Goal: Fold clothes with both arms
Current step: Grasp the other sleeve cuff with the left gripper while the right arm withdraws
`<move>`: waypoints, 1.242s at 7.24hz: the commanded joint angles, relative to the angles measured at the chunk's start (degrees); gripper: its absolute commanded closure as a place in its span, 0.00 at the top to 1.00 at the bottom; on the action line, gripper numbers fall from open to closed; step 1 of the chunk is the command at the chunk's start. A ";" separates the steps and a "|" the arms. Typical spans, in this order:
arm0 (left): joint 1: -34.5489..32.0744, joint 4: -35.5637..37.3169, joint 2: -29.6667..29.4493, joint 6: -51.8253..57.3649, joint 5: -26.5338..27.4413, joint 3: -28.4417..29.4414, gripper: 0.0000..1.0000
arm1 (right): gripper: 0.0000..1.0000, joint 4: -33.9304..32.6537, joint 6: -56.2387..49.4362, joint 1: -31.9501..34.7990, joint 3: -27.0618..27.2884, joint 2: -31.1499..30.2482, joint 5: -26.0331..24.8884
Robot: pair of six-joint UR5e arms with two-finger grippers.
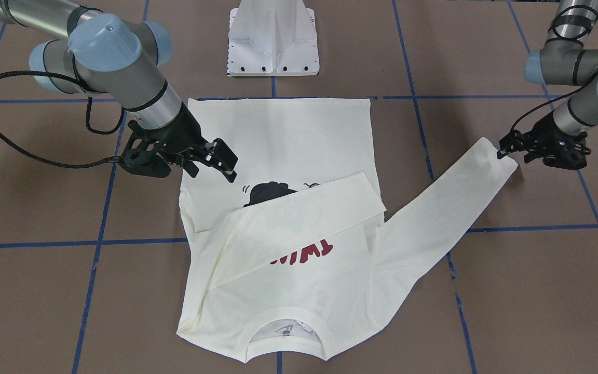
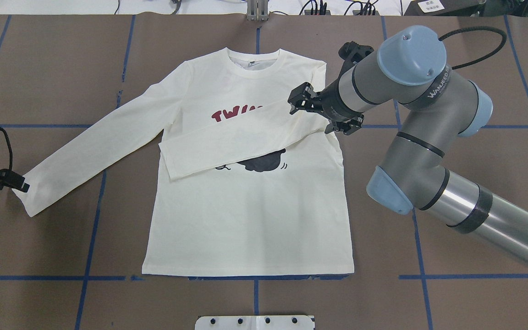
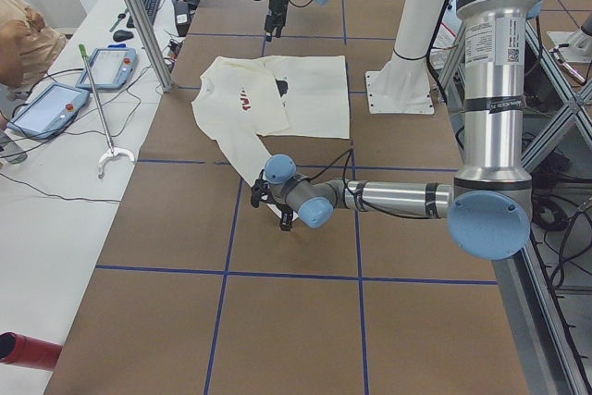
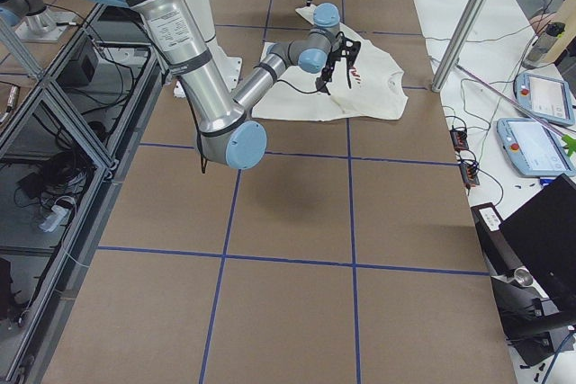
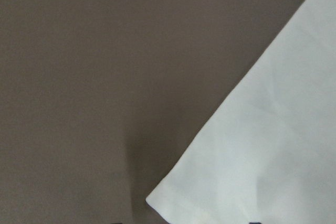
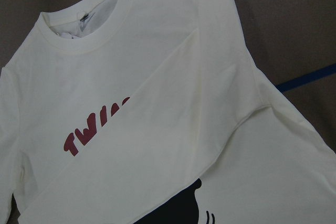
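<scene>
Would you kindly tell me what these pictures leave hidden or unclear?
End of the red word, most of the cat: overhead and front views, under the folded sleeve.
Whether the left gripper holds the cuff: overhead edge cuts it; wrist view crops the fingers.
Text on the neck label: too small.

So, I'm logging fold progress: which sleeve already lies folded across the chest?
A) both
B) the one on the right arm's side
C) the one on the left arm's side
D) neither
B: the folded sleeve by the right gripper lies across the T-shirt print, while the other sleeve stretches out flat toward the left gripper.
</scene>
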 commanded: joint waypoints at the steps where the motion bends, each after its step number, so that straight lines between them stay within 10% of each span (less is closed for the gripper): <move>1: 0.09 0.04 -0.53 0.09 0.22 0.96 0.68 | 0.99 0.09 -0.01 -0.07 0.09 -1.06 -0.07; 3: 0.09 0.13 -0.53 0.01 1.71 1.22 0.51 | 0.99 0.18 -0.01 -0.07 0.17 -1.15 -0.07; 4: 0.09 0.31 -0.53 0.00 1.80 1.31 0.12 | 0.99 0.18 -0.01 0.02 0.52 -1.15 -0.07; 5: 0.09 0.48 -0.71 -0.43 1.28 0.79 0.00 | 0.99 0.18 -0.01 0.10 0.96 -1.84 -0.07; 9: -4.62 3.88 -2.10 -6.27 -13.10 -13.05 0.00 | 1.00 0.09 -1.48 1.33 10.33 -10.42 0.98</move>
